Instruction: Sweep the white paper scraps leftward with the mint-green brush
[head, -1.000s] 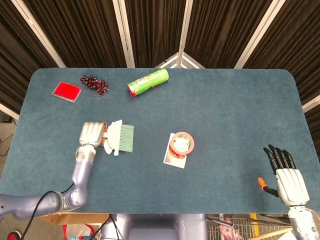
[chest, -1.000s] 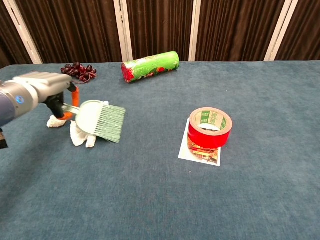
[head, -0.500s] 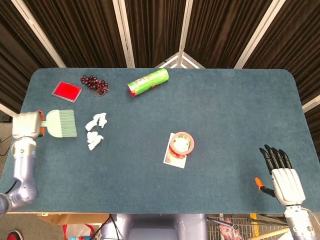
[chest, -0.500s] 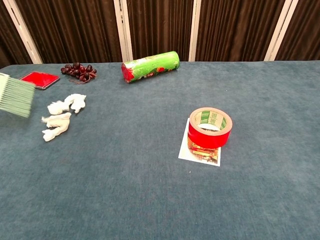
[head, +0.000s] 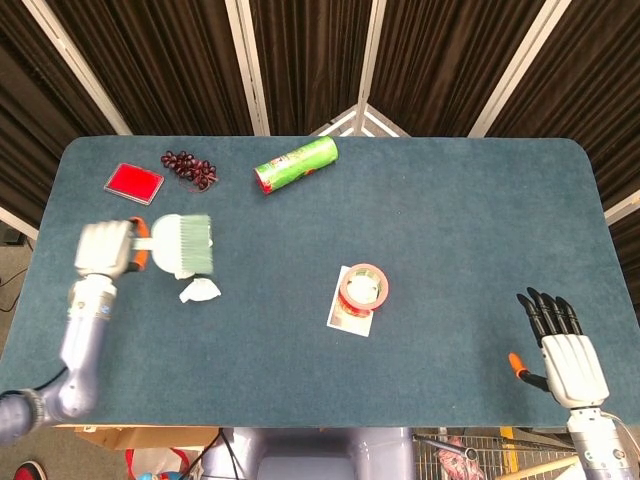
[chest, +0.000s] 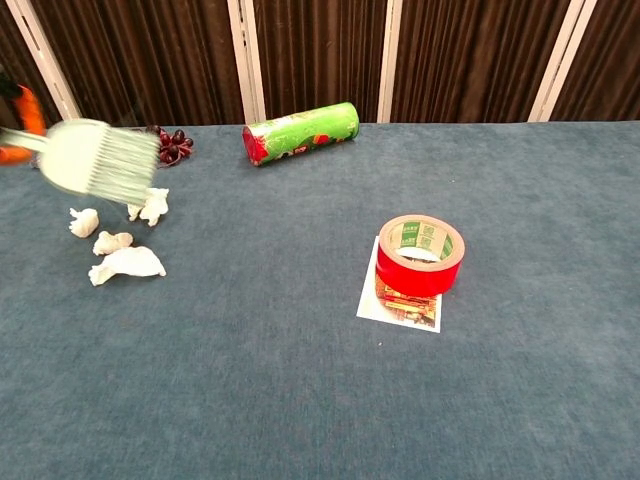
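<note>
Brush (head: 183, 245) swung back over four scraps (chest: 127, 263).

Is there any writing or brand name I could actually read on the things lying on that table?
None can be read.
Tape roll: green printed marks inside its core, too small to read.
Green canister: patterned wrapper, any lettering blurred.
Printed card under the tape roll: a picture, with no legible words.
Red pad, mint-green brush, white paper scraps: no writing visible.
</note>
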